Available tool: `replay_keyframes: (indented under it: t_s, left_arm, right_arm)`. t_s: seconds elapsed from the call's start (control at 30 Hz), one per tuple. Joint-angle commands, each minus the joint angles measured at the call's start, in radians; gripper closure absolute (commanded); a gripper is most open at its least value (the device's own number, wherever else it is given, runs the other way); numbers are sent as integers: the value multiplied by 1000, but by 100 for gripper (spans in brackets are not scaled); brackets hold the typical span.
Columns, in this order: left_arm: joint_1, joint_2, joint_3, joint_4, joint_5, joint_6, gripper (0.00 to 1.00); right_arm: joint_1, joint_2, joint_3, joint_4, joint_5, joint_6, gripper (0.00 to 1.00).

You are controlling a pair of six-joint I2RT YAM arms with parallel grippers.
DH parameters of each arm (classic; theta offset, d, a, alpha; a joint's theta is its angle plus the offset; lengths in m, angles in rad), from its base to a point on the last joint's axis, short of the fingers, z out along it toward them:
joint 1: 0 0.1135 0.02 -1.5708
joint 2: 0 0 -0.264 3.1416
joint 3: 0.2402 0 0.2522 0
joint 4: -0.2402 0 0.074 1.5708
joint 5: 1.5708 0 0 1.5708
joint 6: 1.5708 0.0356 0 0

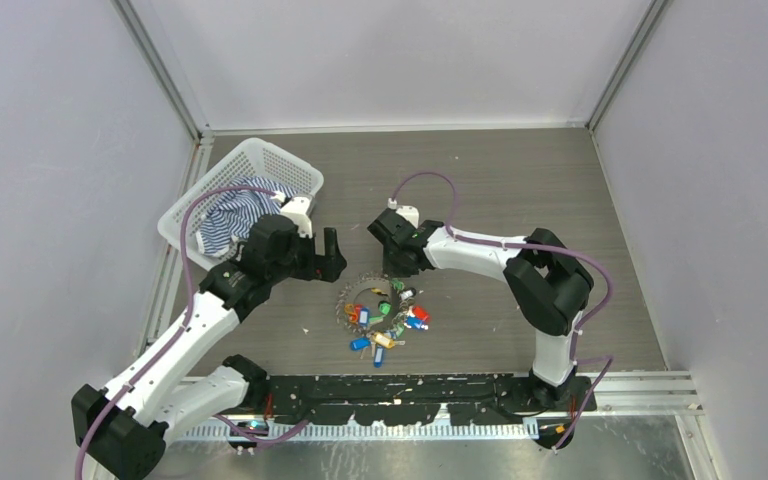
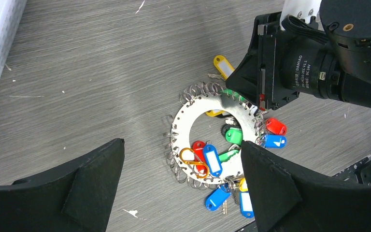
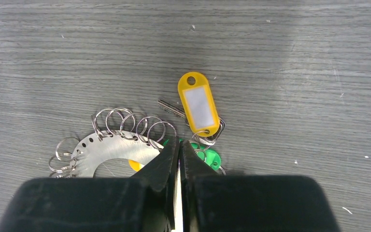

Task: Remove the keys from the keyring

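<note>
Keys (image 2: 212,159), coloured tags: heaped over the keyring's 5 o'clock side in the top view, none lying clear of it. Keyring (image 2: 183,130), flat holed plate edged with small loops: flat on the table (image 1: 520,200). Left gripper (image 1: 332,255): at its 10 o'clock, jaws wide, empty. Right gripper (image 3: 179,147): at the 1 o'clock rim, fingers nearly together beside a yellow tag (image 3: 199,104) (pinching the plate or not, cannot tell). Judged: first key pending; next, steady the plate, work one loop off
</note>
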Motion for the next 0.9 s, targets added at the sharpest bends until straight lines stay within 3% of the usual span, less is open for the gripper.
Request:
replay_keyframes:
  t_s: [0.0, 0.1, 0.23, 0.47, 0.63, 0.87]
  left_arm:
    - [8, -1, 21, 22, 26, 14, 9]
    - [8, 6, 20, 27, 38, 11, 9]
    - [8, 13, -5, 71, 100, -23, 10]
    - [7, 64, -82, 217, 221, -173, 13]
    - [5, 99, -89, 233, 237, -200, 14]
    - [4, 127, -86, 197, 224, -209, 17]
  right_arm:
    - [2, -27, -2, 21, 32, 6, 96]
    - [2, -48, -18, 13, 46, -1, 95]
    - [-14, -87, -70, 25, 50, -26, 74]
    - [-20, -235, -254, 131, -58, -63, 52]
    - [15, -298, -341, 211, -145, -82, 53]
    - [138, -273, -281, 261, -266, -85, 55]
